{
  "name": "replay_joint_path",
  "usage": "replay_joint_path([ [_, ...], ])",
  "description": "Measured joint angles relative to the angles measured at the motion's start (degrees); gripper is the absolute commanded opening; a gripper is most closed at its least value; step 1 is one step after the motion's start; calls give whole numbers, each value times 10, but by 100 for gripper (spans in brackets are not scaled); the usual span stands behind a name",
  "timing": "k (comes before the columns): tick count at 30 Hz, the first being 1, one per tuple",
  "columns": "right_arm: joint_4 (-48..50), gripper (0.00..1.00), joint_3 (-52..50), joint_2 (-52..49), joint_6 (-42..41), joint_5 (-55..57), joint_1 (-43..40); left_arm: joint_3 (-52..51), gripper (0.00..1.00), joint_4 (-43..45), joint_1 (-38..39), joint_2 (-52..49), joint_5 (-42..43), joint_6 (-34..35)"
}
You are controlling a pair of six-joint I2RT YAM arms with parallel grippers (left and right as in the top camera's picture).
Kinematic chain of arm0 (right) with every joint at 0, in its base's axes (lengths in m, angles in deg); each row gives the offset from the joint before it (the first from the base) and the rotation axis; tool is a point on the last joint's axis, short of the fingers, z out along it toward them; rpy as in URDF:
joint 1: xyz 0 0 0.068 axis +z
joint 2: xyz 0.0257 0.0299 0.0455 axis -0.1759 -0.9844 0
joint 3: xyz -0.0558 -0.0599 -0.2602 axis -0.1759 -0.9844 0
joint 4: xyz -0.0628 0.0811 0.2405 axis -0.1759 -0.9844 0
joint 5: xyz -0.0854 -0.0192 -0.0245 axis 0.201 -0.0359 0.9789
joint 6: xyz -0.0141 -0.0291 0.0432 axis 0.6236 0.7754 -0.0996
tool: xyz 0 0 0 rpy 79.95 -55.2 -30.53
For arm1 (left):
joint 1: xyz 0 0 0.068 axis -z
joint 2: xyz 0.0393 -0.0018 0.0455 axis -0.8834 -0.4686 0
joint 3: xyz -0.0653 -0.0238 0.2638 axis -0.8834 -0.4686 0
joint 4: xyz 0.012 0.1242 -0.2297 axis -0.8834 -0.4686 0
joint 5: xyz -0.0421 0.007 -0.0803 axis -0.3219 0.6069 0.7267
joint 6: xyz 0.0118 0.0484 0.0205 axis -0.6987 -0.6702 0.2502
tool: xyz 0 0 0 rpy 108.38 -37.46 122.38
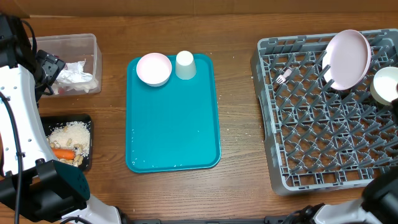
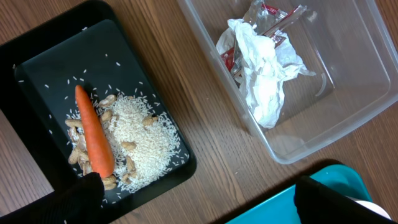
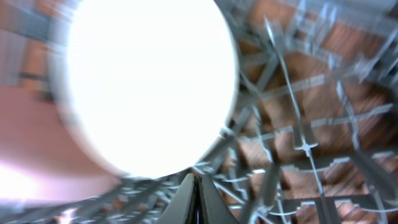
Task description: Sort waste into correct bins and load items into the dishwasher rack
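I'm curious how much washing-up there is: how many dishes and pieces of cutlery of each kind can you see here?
Plate: 1
Bowls: 2
Cup: 1
Fork: 1
Total: 5

plate (image 1: pixel 348 57) stands in rack (image 1: pixel 311 134); carrot (image 2: pixel 93 134) in tray (image 2: pixel 43 68)

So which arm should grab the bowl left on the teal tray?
Left, likely. Left gripper is open by the black tray and clear tub, beside the teal tray; right gripper is shut at the rack.
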Motion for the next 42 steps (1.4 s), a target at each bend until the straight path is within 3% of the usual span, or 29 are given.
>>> replay_joint_path([
  [8, 46, 4, 31, 82, -3, -9, 0, 0, 100, 0, 0, 0, 0, 0],
  [22, 48, 4, 22, -119, -2, -10, 8, 0, 100, 0, 0, 0, 0, 0],
  [42, 30, 4, 10, -115, -3, 16, 17, 0, 100, 0, 0, 0, 0, 0],
])
